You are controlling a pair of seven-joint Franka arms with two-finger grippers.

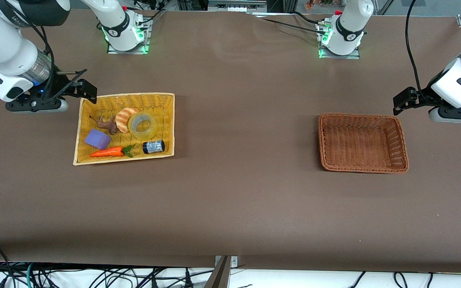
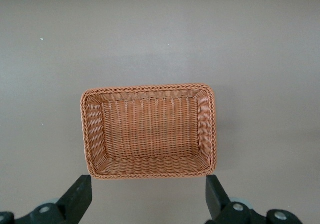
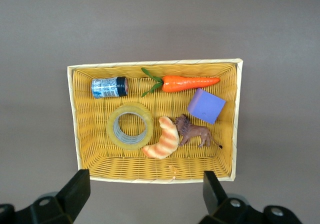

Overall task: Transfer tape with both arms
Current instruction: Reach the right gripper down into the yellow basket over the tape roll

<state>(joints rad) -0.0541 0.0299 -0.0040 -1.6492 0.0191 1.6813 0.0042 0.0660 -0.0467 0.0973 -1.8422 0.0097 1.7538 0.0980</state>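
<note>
Tape [image 1: 143,125] lay flat in yellow basket [image 1: 166,120], touching the croissant toy [image 1: 125,119]. Right gripper [image 3: 145,194] hovered by the basket's rim, wide open, empty. Left gripper [image 2: 149,196] waited, open, empty. Best approach was probably one finger down the core, clear of the croissant.

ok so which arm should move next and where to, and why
Probably the right gripper: bring it over the tape and lower it, fingers open. The tape lies flat in the yellow basket, touching the croissant toy, nothing is gripped yet, and the left gripper waits by the empty brown basket.
</note>
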